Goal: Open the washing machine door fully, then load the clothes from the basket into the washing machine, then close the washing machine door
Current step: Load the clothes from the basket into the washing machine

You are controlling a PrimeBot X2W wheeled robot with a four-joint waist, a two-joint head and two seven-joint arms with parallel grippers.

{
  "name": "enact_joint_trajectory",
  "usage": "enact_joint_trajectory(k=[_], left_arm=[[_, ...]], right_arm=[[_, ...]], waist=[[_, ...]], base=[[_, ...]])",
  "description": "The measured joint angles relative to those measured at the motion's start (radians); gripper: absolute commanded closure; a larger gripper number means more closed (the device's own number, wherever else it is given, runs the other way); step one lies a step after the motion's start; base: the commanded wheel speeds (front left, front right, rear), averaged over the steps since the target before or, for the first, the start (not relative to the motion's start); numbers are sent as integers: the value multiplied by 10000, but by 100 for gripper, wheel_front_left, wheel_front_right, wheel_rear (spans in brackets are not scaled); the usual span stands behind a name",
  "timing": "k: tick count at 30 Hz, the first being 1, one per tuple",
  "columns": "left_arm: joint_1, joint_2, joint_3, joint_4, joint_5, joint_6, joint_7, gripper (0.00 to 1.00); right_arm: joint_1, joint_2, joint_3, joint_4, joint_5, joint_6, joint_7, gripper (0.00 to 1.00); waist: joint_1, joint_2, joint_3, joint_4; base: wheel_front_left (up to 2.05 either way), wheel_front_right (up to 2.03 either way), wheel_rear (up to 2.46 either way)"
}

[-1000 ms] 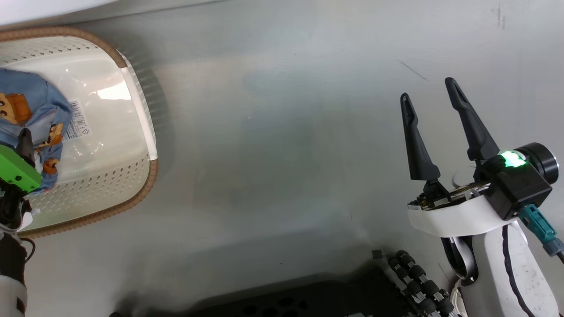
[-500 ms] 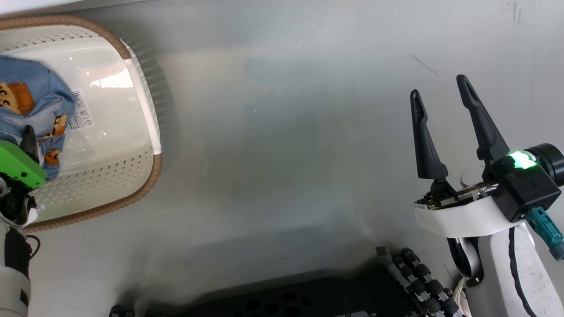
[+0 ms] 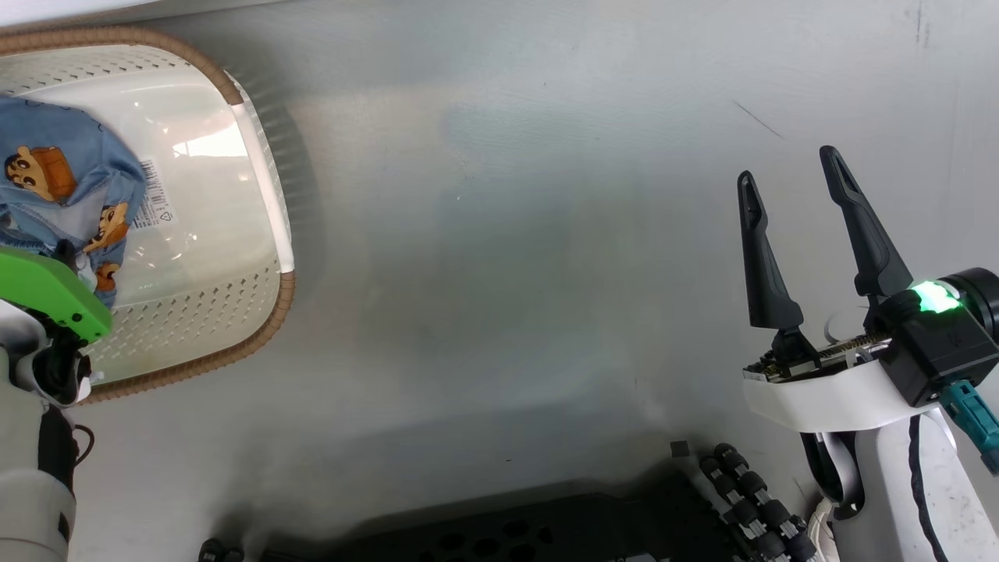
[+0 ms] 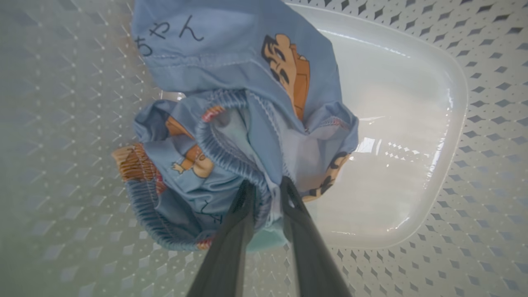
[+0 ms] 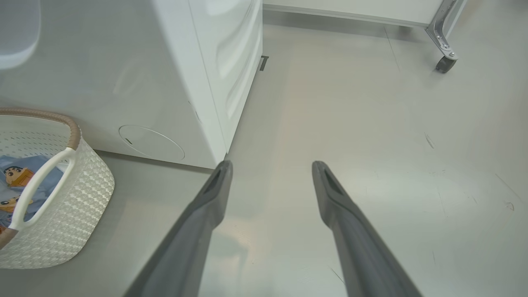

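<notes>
The cream perforated basket [image 3: 269, 257] stands on the floor at the left, with light blue cartoon-print clothes [image 3: 62, 172] inside. In the left wrist view my left gripper [image 4: 267, 187] is shut on the elastic hem of the clothes [image 4: 247, 82], above the basket's glossy bottom [image 4: 396, 136]. My right gripper [image 3: 789, 165] hangs open over bare floor at the right, holding nothing. The right wrist view has the right gripper [image 5: 272, 165] open before the white washing machine [image 5: 165, 82] and the basket [image 5: 62, 214]. The washing machine door is out of view.
Grey floor spreads between the basket and my right arm. My dark base [image 3: 546, 531] lies along the bottom edge. A wheeled frame's caster [image 5: 445, 64] stands far behind the machine's corner.
My left gripper's fingers have closed from wide open onto the blue cloth, which now bunches between them. The head camera has shifted slightly; the right gripper stays open.
</notes>
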Motion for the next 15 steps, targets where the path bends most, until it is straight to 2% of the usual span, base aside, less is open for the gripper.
enact_joint_trajectory(k=[1, 3, 4, 15], left_arm=[[-21, -10, -15, 71, 2, -2, -35, 73], [-52, -19, -36, 130, 19, -6, -119, 94], [-81, -21, -52, 153, 35, -8, -165, 100], [-284, -299, -113, 579, 59, -86, -984, 100]], right_arm=[[0, -6, -13, -23, -31, 0, 0, 0], [6, -19, -44, -65, -33, 0, 0, 0], [12, -25, -59, -81, -36, 0, 0, 0], [16, -25, -79, -50, -38, 0, 0, 0]], waist=[[0, 0, -7, 9], [0, 0, -22, 26], [0, 0, -28, 34], [0, 0, -195, 154]], base=[[0, 0, 0], [0, 0, 0], [0, 0, 0], [0, 0, 0]])
